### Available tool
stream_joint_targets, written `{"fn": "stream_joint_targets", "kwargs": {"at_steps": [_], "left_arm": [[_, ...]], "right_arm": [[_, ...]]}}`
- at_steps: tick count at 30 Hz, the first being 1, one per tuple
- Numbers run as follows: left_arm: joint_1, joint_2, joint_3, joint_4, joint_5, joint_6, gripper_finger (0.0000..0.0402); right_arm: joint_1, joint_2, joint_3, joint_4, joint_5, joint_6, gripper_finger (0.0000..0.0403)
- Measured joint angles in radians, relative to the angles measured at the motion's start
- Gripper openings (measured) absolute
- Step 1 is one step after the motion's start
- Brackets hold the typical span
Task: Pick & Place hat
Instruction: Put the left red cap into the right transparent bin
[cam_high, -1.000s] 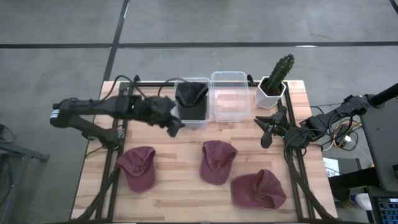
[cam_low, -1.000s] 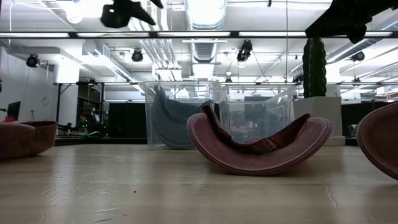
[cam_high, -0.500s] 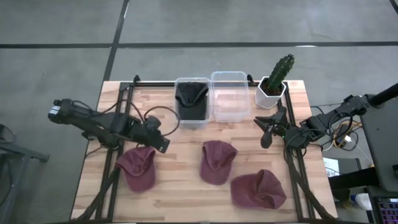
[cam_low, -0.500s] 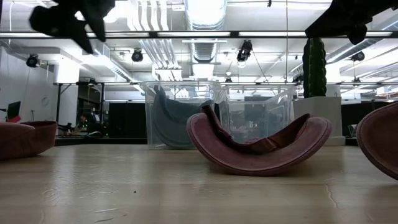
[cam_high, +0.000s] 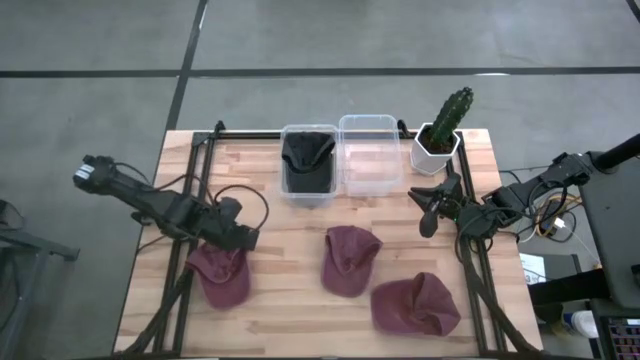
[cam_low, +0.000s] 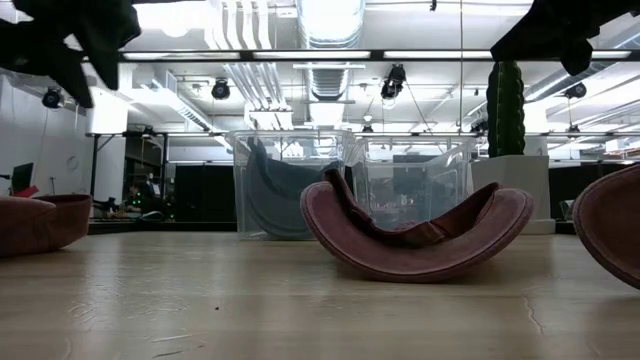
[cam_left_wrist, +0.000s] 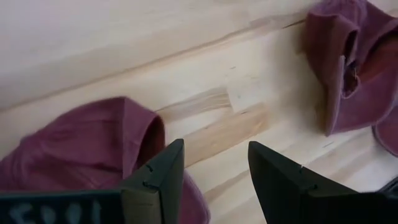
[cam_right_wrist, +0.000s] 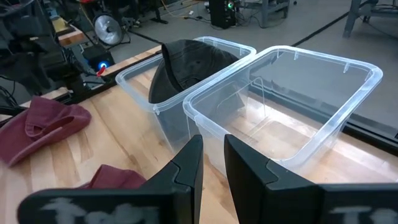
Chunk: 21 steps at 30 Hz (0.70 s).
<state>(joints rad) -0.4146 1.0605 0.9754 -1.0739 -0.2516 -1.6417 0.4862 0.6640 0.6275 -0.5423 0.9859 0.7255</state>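
L hand (cam_high: 243, 238) open, empty, just above maroon cap (cam_high: 222, 272) at surface's (cam_high: 300, 330) 8 o'clock. 2 more maroon caps (cam_high: 349, 259) toward 5. Black hat (cam_high: 307, 158) in left clear bin (cam_high: 290, 190) at 12. R hand (cam_high: 428, 203) at 3, fingers slightly apart, empty.

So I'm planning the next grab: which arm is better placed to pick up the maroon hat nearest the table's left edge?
The left. Its claw hangs open right over that hat, fingers pointed at it. The right claw waits by the cactus pot, across the table.
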Motion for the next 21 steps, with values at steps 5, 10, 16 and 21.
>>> {"fn": "stream_joint_targets", "kwargs": {"at_steps": [5, 10, 16, 21], "left_arm": [[-0.076, -0.007, -0.038, -0.009, -0.003, -0.148, 0.017], [-0.175, -0.001, -0.052, -0.065, -0.004, -0.336, 0.017], [-0.274, 0.006, -0.053, -0.14, 0.004, -0.478, 0.017], [-0.283, 0.009, -0.067, -0.204, 0.052, -0.489, 0.017]], "right_arm": [[0.0, 0.0, 0.0, -0.001, 0.0, -0.003, 0.0059], [0.0, 0.0, 0.0, -0.001, 0.0, -0.003, 0.0059], [0.0, 0.0, 0.0, -0.002, 0.0, -0.003, 0.0059], [0.0, 0.0, 0.0, -0.002, 0.0, -0.003, 0.0059]]}}
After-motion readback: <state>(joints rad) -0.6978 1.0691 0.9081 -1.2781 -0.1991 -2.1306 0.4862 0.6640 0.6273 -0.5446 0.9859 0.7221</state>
